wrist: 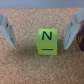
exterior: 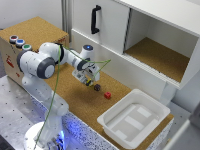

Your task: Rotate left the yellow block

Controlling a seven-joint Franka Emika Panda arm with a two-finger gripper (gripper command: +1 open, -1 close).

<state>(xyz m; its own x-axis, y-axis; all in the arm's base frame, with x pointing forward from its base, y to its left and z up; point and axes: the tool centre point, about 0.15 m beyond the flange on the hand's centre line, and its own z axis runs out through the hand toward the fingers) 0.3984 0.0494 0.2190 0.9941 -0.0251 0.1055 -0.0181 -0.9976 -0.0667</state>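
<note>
Our gripper (wrist: 42, 30) hangs spread, empty, straddling the yellow block (wrist: 49, 41); it looks light and rigid, so we pinch its flat sides.

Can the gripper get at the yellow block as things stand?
Probably yes. In the wrist view the yellow block sits on bare cork between the open fingers of the gripper, nothing between them. The dark purple block sits close beside one finger and might get nudged.
</note>
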